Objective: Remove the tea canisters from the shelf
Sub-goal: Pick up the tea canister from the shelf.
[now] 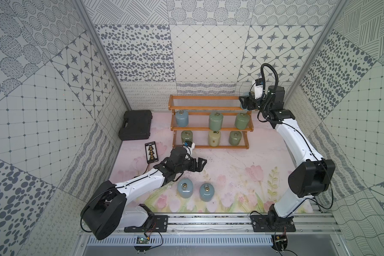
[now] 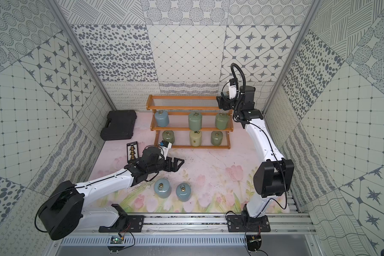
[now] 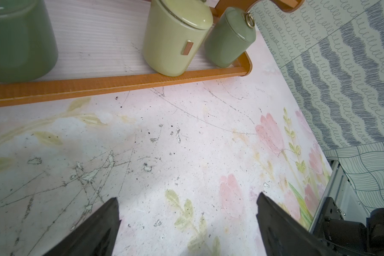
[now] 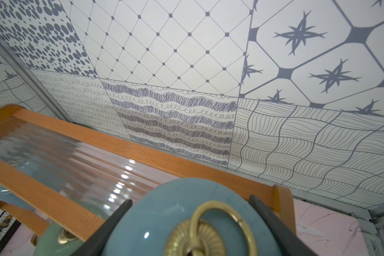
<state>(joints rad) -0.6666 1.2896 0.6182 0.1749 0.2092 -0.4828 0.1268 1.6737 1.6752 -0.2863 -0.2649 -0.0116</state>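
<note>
Glossy ceramic canisters [image 1: 215, 121], matt wooden shelf [image 1: 203, 97] (clear shiny slats [image 4: 93, 168]).

This is looking like a robot test booth in a lab. A left arm [image 1: 142, 178] and a right arm [image 1: 293, 137] are sitting bolted on a metal rail [image 1: 208, 222]. Paper walls [image 1: 204, 55] with gray patterns are standing all around, with a metal post [image 1: 103, 55] in the corner. A little circuit board [image 1: 141, 239] with wires is hanging in front.
</note>
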